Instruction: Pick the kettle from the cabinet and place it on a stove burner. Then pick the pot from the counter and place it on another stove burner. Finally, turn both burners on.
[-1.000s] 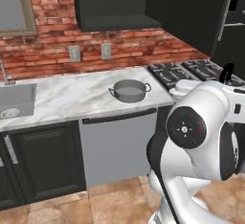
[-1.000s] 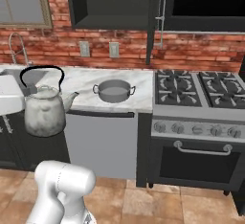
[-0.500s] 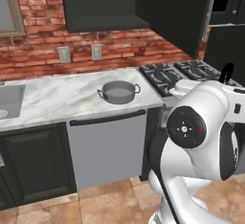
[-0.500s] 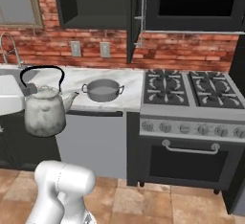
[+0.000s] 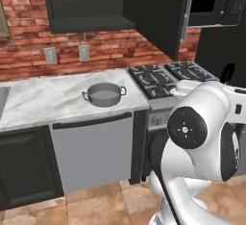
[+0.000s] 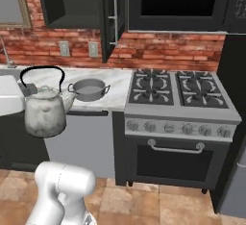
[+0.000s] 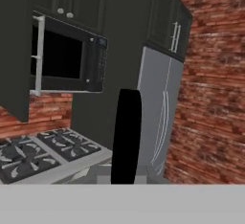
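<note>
Kettle point(image 6: 44, 115) out of the cabinet point(image 6: 72, 3), carried aloft in the closed gripper point(image 6: 28, 89) by its black handle (short of the stove burners point(image 6: 178, 88)). Pot point(image 6: 88, 89) on counter point(image 6: 115, 96) near its range-side edge; knobs untouched.

The back wall point(image 6: 158, 51) is made of red bricks. Two small grey plugs point(image 5: 67, 54) sit side by side on it. The floor point(image 6: 144, 205) has warm brown tiles. Under the worktop there is a grey dishwasher point(image 5: 93, 149) with a dark handle bar, and a dark cupboard door point(image 5: 26, 166) is next to it. A black microwave point(image 7: 67, 55) hangs up high on the wall. A tall silver fridge point(image 7: 160, 117) stands beside another brick wall point(image 7: 213, 84). A bit of a window point(image 6: 10, 3) shows at the top left.
</note>
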